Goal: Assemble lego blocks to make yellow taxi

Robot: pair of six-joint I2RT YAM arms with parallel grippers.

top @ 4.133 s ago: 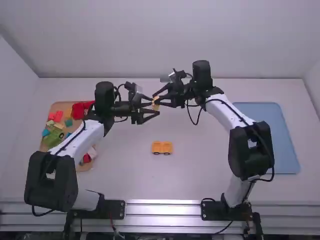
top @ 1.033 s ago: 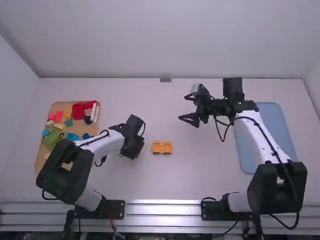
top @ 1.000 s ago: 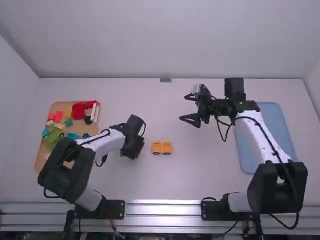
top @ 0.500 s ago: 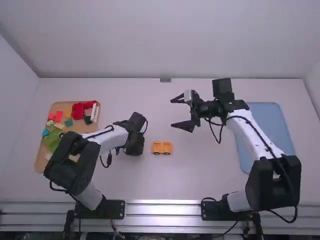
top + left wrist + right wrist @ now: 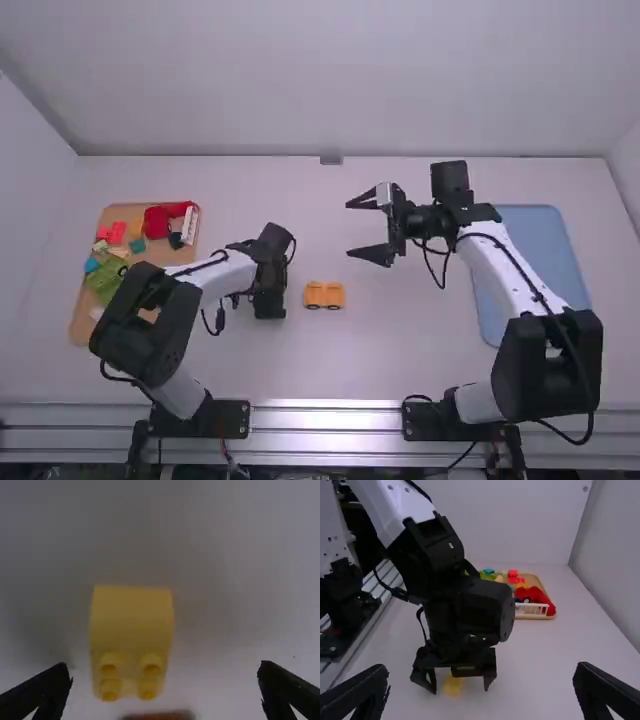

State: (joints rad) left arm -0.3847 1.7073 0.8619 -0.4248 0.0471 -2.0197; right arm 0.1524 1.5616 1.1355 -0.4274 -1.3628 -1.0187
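White tabletop (image 5: 390, 350) stretches away from the arms' bases. Nearest, the left gripper (image 5: 460, 685) hangs over a loose yellow block (image 5: 131, 630), its fingers spread wide and gripping nothing. The block sits off-centre, closer to one fingertip, so closing could make that finger touch first and shove or twist it. Its long axis crosses the line between the fingertips, studs at one end facing the wrist camera, the other end smooth. Just beside that gripper, the wheeled yellow body (image 5: 323, 295) lies lengthwise across the table, wheels towards the bases; I can't tell front from back. A careless sideways swing might knock it. Farther out, the right gripper (image 5: 365, 228) waits, parted and empty. Outermost are the parts tray (image 5: 82, 312) on the left and the blue tray (image 5: 545, 250) on the right.
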